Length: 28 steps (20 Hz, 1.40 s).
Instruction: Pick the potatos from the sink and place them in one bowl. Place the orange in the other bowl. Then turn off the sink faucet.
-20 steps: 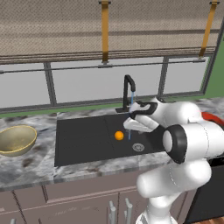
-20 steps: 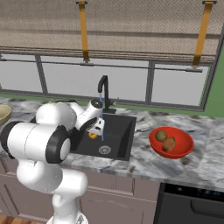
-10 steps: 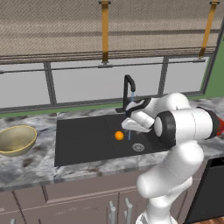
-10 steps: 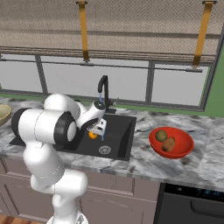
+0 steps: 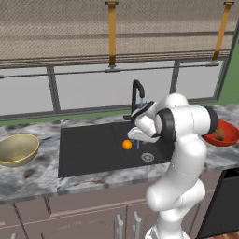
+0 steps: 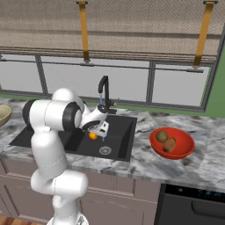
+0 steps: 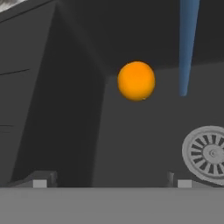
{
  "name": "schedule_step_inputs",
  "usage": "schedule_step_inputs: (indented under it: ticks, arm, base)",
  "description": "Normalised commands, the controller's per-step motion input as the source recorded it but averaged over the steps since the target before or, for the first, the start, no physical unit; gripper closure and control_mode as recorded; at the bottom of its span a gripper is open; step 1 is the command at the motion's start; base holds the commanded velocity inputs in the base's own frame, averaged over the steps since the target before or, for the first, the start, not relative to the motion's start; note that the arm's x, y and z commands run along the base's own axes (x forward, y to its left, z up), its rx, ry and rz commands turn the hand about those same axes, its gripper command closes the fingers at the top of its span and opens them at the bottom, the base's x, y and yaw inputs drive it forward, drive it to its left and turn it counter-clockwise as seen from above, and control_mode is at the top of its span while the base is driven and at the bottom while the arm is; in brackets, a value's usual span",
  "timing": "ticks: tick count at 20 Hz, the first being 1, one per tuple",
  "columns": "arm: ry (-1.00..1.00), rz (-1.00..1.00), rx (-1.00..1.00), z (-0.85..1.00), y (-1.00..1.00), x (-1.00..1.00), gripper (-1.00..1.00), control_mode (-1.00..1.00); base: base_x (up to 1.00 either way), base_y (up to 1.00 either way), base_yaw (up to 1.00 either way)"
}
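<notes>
Now I see the gripper (image 7: 109, 183) above the sink (image 5: 88, 149), its jaws spread wide and holding nothing; the orange (image 7: 136, 81) lies ahead of it on the black floor, apart from the fingertips (image 7: 40, 183); the round silver drain (image 7: 209, 153) is to one side, and a blue stream of water (image 7: 187, 43) falls near the orange; my arm bends forward and down over the basin, below the faucet (image 5: 137, 93); further right, the red bowl (image 6: 172, 143) holds both potatos (image 6: 166, 140); far left stands the tan-yellow bowl (image 5: 16, 149).
</notes>
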Motion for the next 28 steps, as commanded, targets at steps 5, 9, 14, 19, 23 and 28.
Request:
schedule_step_inputs:
  ticks: [5,9,14,19,23,28]
  arm:
    - [0.00,0.00,0.01,-0.33,0.00,0.39,-1.00,-1.00]
    - [0.00,0.00,0.01,-0.30,0.00,0.38,-1.00,-1.00]
    - [0.00,0.00,0.01,-0.31,0.00,0.38,-1.00,-1.00]
    - [0.00,0.00,0.00,-0.32,0.00,0.36,-1.00,-1.00]
    - [0.00,0.00,0.00,-0.30,0.02,0.37,-1.00,-1.00]
    - [0.00,0.00,0.02,-0.23,0.13,0.31,-1.00,-1.00]
  base:
    - [0.00,0.00,0.00]
    - [0.00,0.00,0.00]
    - [0.00,0.00,0.00]
    - [0.00,0.00,0.00]
    - [0.00,0.00,0.00]
    - [0.00,0.00,0.00]
